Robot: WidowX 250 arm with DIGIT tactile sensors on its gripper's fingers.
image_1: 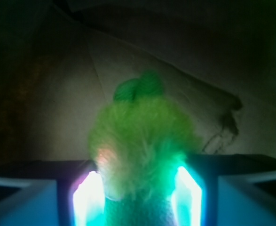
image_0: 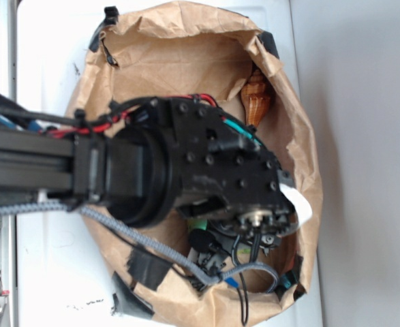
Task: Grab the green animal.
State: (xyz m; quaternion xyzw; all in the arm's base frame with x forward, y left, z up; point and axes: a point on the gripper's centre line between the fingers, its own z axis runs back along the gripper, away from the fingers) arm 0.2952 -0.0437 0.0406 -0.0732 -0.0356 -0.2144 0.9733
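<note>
From where I'm standing the arm is reaching down into a crumpled brown paper bag [image_0: 186, 41] lying on the white table [image_0: 50, 41], and the gripper [image_0: 264, 228] is sitting deep inside it, so the outside view is hiding almost everything below. The wrist view is telling the real story: the green animal [image_1: 140, 141] is lying right between the two glowing fingers [image_1: 87, 197], its fuzzy yellow-green body filling the gap and its darker green feet poking up beyond. The jaws are standing partly open with the fur brushing or nearly brushing both pads; whether they are actually squeezing it I cannot tell. To do this step well, I'd say the jaws should be closing squarely on the thick of the body rather than the loose fur, since plush compresses and can slip out. Closing gently but fully, then lifting straight up, looks wise, as the bag's folded walls are crowding the arm. A tan ridged object [image_0: 257, 95] is resting apart near the rim.
</note>
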